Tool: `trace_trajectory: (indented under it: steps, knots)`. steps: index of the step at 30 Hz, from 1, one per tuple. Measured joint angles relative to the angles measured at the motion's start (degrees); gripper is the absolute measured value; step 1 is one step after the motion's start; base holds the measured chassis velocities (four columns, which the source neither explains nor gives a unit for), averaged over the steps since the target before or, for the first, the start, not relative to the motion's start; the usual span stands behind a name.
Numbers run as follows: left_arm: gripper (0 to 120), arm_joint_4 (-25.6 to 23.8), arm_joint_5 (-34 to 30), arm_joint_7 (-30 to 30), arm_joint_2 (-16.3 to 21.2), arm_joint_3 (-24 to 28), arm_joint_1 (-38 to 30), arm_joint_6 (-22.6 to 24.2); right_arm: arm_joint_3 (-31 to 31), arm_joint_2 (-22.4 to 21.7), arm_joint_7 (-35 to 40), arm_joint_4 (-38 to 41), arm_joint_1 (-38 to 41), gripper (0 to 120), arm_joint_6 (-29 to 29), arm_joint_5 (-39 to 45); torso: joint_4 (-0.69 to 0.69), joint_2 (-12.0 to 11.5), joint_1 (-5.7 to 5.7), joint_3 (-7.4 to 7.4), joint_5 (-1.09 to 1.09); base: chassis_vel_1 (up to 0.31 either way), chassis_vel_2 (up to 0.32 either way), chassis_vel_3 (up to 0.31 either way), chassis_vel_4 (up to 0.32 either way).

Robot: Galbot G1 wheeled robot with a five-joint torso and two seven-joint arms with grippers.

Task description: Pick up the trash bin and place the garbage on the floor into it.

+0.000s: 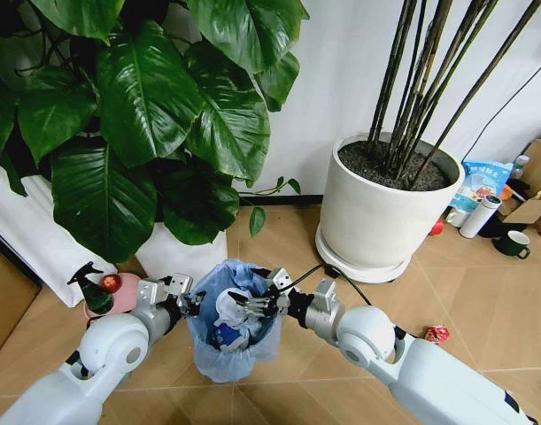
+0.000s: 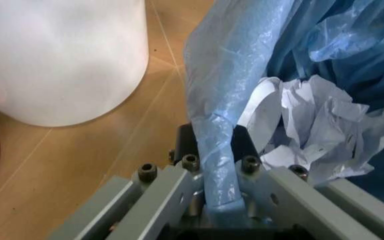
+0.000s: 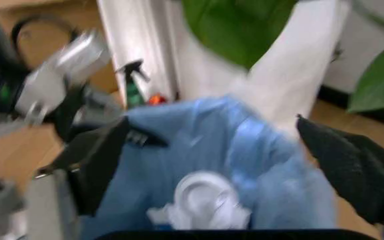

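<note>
At the far left of the head view a spray bottle point(image 1: 95, 292) stands on a pink object point(image 1: 121, 294), under the broad green leaves of a plant point(image 1: 155, 106) in a white pot point(image 1: 177, 252). Just to the right of them the left gripper point(image 1: 192, 304) reaches in from the left arm and meets the left side of the trash bin point(image 1: 230, 354). In the left wrist view its fingers point(image 2: 245, 152) are closed narrow on the bin's rim, with the folded blue bag point(image 2: 222, 100) pinched between them. The bin sits in the middle of the head view, between the two arms and in front of the white pot. Inside it lie crumpled white paper point(image 2: 325, 130) and a white round disc point(image 2: 262, 107).

The right gripper point(image 1: 259, 305) hovers over the bin's opening from the right side. In the right wrist view its two dark fingers point(image 3: 352, 160) stand wide apart above the bag, holding nothing, with white litter point(image 3: 202, 202) below them.

Further right, a crushed red piece point(image 1: 436, 334) lies on the floor beside the right arm. Behind it stands a large white pot with dark stems point(image 1: 385, 208). At the right edge, near the wall, are a blue-white packet point(image 1: 483, 181), a white cylinder point(image 1: 479, 217) and a dark green mug point(image 1: 516, 243).
</note>
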Motion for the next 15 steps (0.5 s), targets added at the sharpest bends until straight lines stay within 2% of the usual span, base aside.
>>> trace_trajectory:
  steps: [2, 4, 7, 9, 10, 11, 13, 14, 15]
  knots:
    - [0, -0.1, 0.2, 0.0, -0.1, -0.2, 0.4, 0.0, 2.4, 0.2, 1.7, 1.1, -0.9, 99, 0.0, 0.4, 0.00, 0.0, 0.00, 0.00, -0.01, 0.000, 0.000, 0.000, 0.000]
    - [0, -0.4, 0.3, 0.0, -0.3, -0.6, 0.9, 0.0, 5.7, -0.3, 3.2, 2.0, -2.4, 100, 0.2, 0.5, 0.00, 0.0, 0.00, 0.00, 0.00, 0.000, 0.000, 0.000, 0.000]
    - [0, -0.5, 0.4, 0.0, -0.3, -0.8, 1.1, -0.1, 7.7, -1.2, 4.5, 2.6, -3.7, 100, 0.5, 0.6, 0.00, 0.0, 0.00, 0.00, -0.02, 0.000, 0.000, 0.000, 0.000]
    - [0, -0.6, 0.5, 0.1, -0.2, -1.2, 1.2, -0.1, 10.7, -2.3, 5.2, 3.3, -5.8, 100, 0.7, 0.7, 0.02, 0.0, 0.00, 0.00, 0.03, 0.000, 0.000, 0.000, 0.000]
    - [0, -0.7, 0.6, 0.1, -0.2, -1.6, 1.3, -0.1, 14.9, -3.2, 5.5, 3.9, -8.2, 100, 0.8, 0.8, -0.01, 0.0, 0.00, -0.01, -0.02, 0.000, 0.000, 0.000, 0.000]
    - [0, -0.7, 0.6, 0.1, -0.2, -1.6, 1.3, -0.1, 14.9, -3.2, 5.5, 3.9, -8.2, 100, 0.8, 0.8, -0.01, 0.0, 0.00, -0.01, -0.02, 0.000, 0.000, 0.000, 0.000]
    - [0, -0.7, 0.6, 0.2, -0.4, -1.7, 1.4, -0.2, 17.9, -3.7, 5.5, 4.0, -10.3, 100, 0.8, 0.9, -0.02, 0.0, 0.00, 0.00, 0.01, 0.000, 0.000, 0.000, 0.000]
    - [0, -0.8, 0.8, 0.2, -0.6, -1.9, 1.5, -0.2, 21.7, -3.9, 5.4, 3.8, -12.8, 100, 1.1, 0.8, 0.00, 0.0, 0.00, -0.01, 0.02, 0.000, 0.000, 0.000, 0.000]
    - [0, -0.8, 0.8, 0.2, -0.6, -1.9, 1.5, -0.2, 21.7, -3.9, 5.4, 3.8, -12.8, 100, 1.1, 0.8, 0.00, 0.0, 0.00, -0.01, 0.02, 0.000, 0.000, 0.000, 0.000]
